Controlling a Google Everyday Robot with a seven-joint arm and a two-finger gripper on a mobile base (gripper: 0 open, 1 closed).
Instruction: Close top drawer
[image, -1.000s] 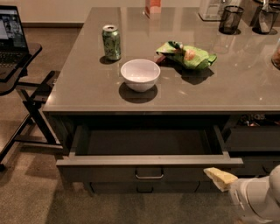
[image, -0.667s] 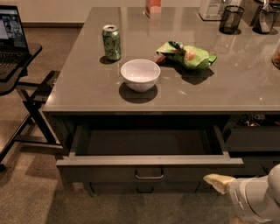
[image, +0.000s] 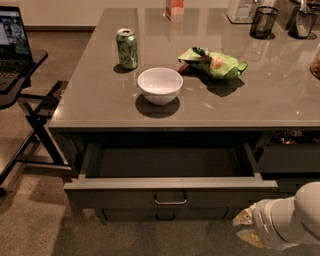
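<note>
The top drawer (image: 170, 192) is pulled far out from under the grey counter, showing its dark inside and pale grey walls. Its dark grey front carries a small metal loop handle (image: 170, 201) at the centre. A lower drawer front with its own handle (image: 165, 216) shows just beneath. My gripper (image: 246, 227) is at the bottom right, in front of and slightly below the right end of the drawer front, with the white arm (image: 292, 220) behind it.
On the counter (image: 100, 100) stand a white bowl (image: 160, 85), a green can (image: 127, 48), a green chip bag (image: 215, 62) and black mesh cups (image: 263, 22). A neighbouring drawer (image: 287, 155) is at the right. A black laptop stand (image: 25, 100) stands left.
My gripper has shifted slightly lower and to the left along the drawer front's right end. The drawer stays open the same amount.
</note>
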